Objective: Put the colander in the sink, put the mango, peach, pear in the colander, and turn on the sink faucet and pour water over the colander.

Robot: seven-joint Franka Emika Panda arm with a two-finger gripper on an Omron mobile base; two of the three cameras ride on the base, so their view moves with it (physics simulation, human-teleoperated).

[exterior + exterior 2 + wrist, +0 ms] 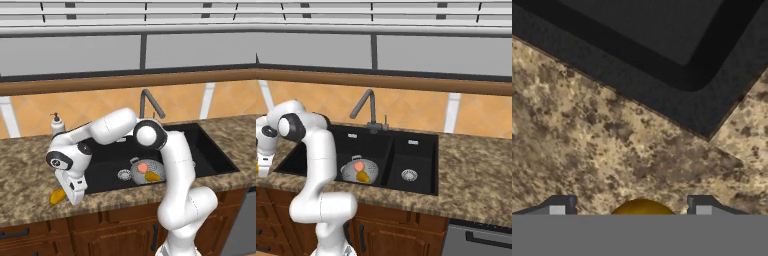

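Observation:
The grey colander [134,173] [348,172] sits in the large basin of the black sink [212,157] [417,150]. In it lie the pink peach [143,167] [358,166] and the orange-yellow mango [152,176] [362,176]. A yellow fruit [56,196] [643,207], which I take for the pear, rests on the counter left of the sink. My gripper [68,198] [634,206] is lowered over it and open, one finger on each side with gaps to the fruit. The dark faucet [150,102] [368,104] stands behind the sink with no stream showing.
A white soap pump bottle [57,125] stands at the back of the speckled counter [25,170] [587,140], left of the sink. The sink's corner [692,107] lies just beyond the fruit. The smaller basin [410,162] holds only its drain.

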